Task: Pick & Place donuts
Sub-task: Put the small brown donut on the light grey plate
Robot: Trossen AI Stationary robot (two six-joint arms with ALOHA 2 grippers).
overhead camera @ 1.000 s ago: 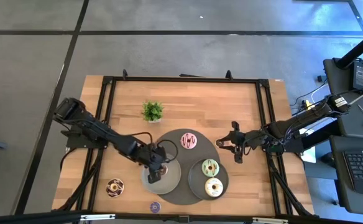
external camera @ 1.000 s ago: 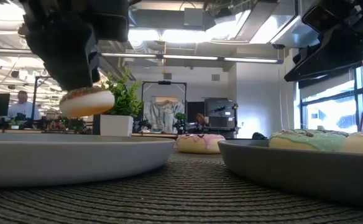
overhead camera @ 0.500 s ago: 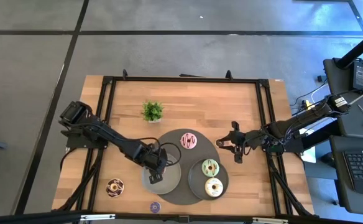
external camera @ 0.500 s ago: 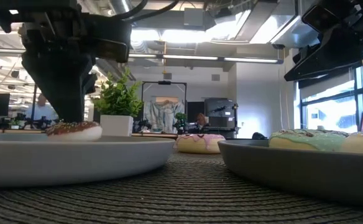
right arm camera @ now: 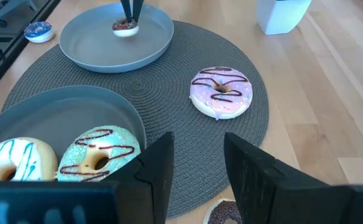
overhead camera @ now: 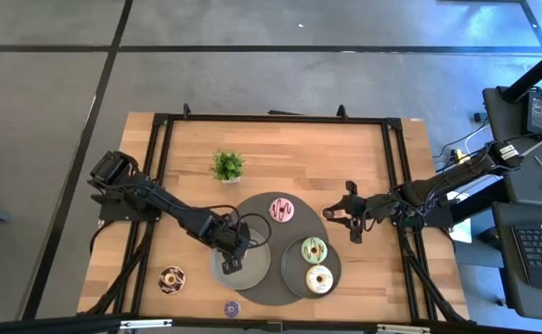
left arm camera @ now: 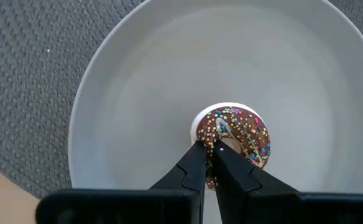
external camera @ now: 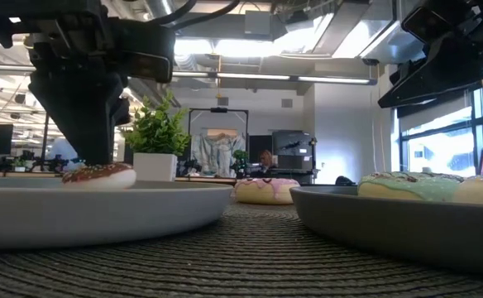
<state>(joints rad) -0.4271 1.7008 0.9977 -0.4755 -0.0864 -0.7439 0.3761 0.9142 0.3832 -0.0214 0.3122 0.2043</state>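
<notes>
Chocolate-sprinkled donut [left arm camera: 234,140] resting on the grey plate [left arm camera: 138,93], left pincer [left arm camera: 209,149] nipped together on its ring.
It looks light, rigid and sprinkle-covered; pinching through the hole suits it. The right pincer [right arm camera: 197,155] hovers parted over the counter [right arm camera: 330,93].

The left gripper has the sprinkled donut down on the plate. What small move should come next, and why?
Probably open the left gripper. The chocolate-sprinkled donut already rests on the grey plate, yet the fingers are shut on its edge, so releasing should leave it in place before the arm lifts away. The right gripper waits open beside the mat.
</notes>
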